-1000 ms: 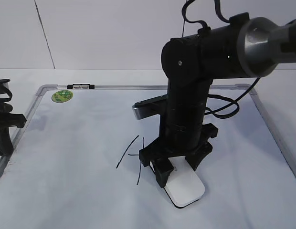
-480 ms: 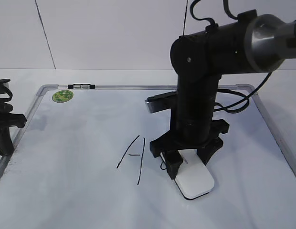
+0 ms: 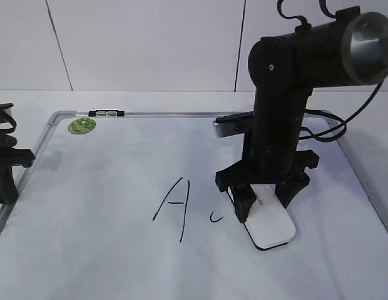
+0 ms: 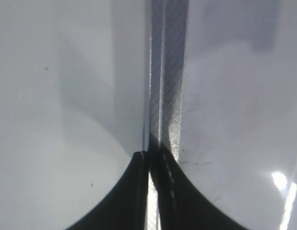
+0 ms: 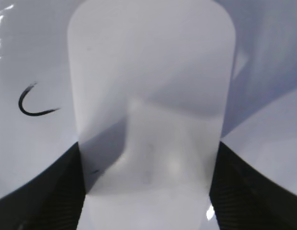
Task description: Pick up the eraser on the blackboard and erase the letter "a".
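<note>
Erasing is mostly done: my right end effector (image 3: 264, 201) is clamped on the eraser (image 3: 269, 223), flat on the blackboard (image 3: 106, 181) just right of a leftover curl of the letter "a" (image 3: 214, 218). My left end effector (image 4: 151, 191) rests closed.

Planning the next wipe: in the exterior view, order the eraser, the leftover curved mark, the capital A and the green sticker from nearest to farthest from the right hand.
1. Eraser: held in the right hand.
2. Curved mark: just left of it.
3. Capital A: farther left.
4. Green sticker: far top-left corner.
</note>
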Robot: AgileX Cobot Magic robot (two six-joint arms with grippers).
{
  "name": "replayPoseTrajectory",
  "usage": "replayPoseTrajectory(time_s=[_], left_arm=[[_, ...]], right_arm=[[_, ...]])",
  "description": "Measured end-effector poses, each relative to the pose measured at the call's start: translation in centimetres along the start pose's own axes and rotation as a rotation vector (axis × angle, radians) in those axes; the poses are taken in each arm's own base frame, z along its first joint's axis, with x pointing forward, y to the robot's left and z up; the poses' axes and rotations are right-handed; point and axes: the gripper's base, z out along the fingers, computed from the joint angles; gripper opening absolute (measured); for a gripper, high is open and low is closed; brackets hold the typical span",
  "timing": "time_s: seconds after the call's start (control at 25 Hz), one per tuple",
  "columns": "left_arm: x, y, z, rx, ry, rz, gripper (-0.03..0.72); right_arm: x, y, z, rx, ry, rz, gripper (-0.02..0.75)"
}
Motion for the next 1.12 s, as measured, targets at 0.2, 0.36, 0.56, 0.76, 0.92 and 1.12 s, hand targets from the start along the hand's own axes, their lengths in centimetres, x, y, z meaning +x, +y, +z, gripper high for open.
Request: replayPoseTrajectory(time_s=[0.2,0.36,0.56,0.76,0.92,1.12], left_arm=[[0.0,0.0,0.0,0.0,0.0,0.0,0.02],[0.0,0.0,0.0,0.0,0.0,0.0,0.021],[0.0,0.0,0.0,0.0,0.0,0.0,0.022],[0.0,0.0,0.0,0.0,0.0,0.0,0.023],[0.0,0.0,0.0,0.0,0.0,0.0,0.023],[0.0,0.0,0.0,0.0,0.0,0.0,0.023]], right_arm=[[0.1,0.7,0.1,-0.003,0.001,-0.032,0.542],[0.0,1.1,0.3,0.003,0.013,-0.062,0.542],[0.1,2.5,0.6,0.014,0.03,-0.129,0.542],[0.4,3.9,0.7,0.017,0.037,-0.178,0.542],[0.5,4.3,0.7,0.013,0.042,-0.191,0.542],[0.7,4.9,0.7,-0.016,0.049,-0.202,0.542]])
